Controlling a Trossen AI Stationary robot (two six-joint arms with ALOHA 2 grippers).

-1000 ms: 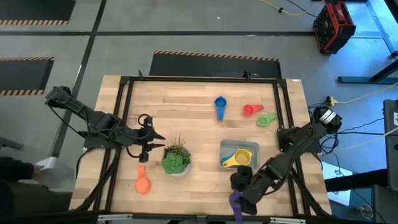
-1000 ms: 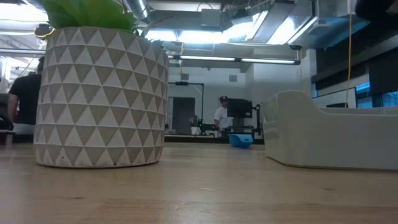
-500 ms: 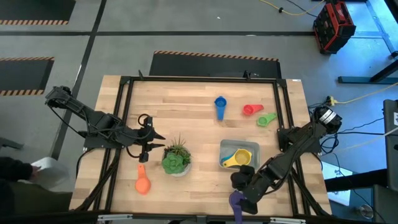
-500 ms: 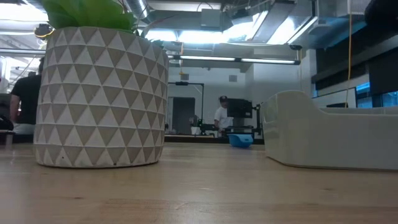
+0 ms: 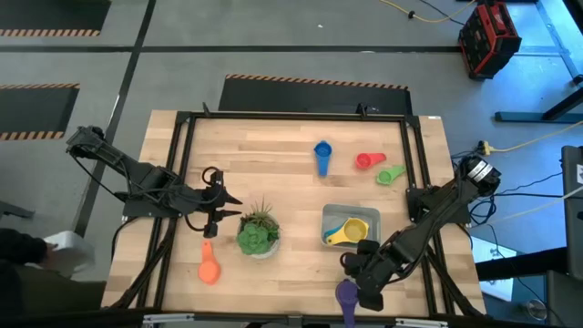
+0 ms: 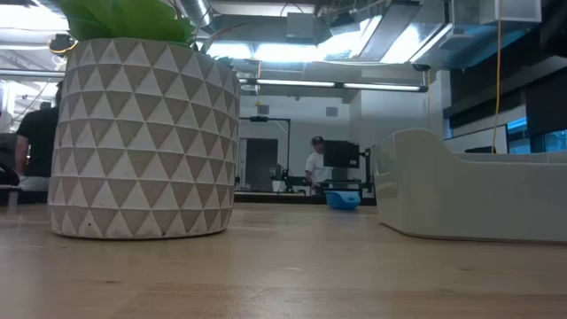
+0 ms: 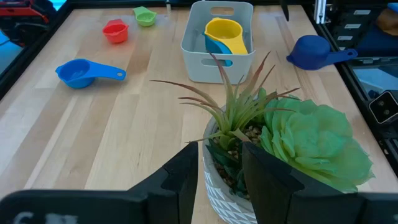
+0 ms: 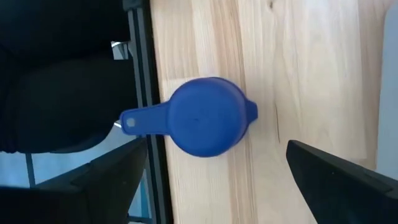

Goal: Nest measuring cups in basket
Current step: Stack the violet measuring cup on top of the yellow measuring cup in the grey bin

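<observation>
Clearance is lying open across the table (image 5: 273,146) centre. Purple cup (image 5: 346,295) is sitting bowl-down at the near edge, handle overhanging. Right gripper (image 5: 362,278) is hovering above it, fingers spread wide, touching nothing. Basket (image 5: 328,215) is holding yellow cup (image 5: 352,232) nested in teal. Left gripper (image 5: 221,209), fingers slightly apart, is waiting beside the plant (image 5: 258,230).
</observation>
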